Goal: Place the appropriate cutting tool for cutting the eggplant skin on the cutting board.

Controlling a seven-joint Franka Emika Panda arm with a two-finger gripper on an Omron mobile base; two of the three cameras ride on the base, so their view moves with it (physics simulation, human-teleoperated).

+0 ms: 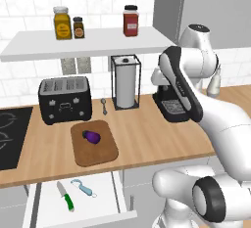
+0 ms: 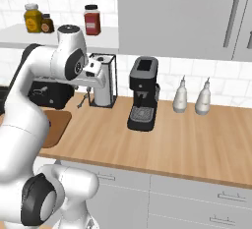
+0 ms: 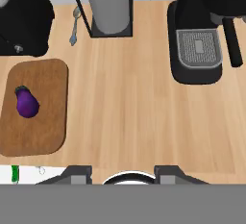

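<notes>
Down in the open drawer [image 1: 49,207] below the bench's front edge, the peeler [image 1: 84,188] lies untouched, so the tool [image 3: 122,176], fingers apart, must descend there first.

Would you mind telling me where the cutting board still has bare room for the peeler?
The cutting board is bare along its front and right, since the eggplant sits toward its back left. Open counter also runs between the board and the coffee machine. It is crowded behind the board: toaster, spoon, paper towel holder.
</notes>
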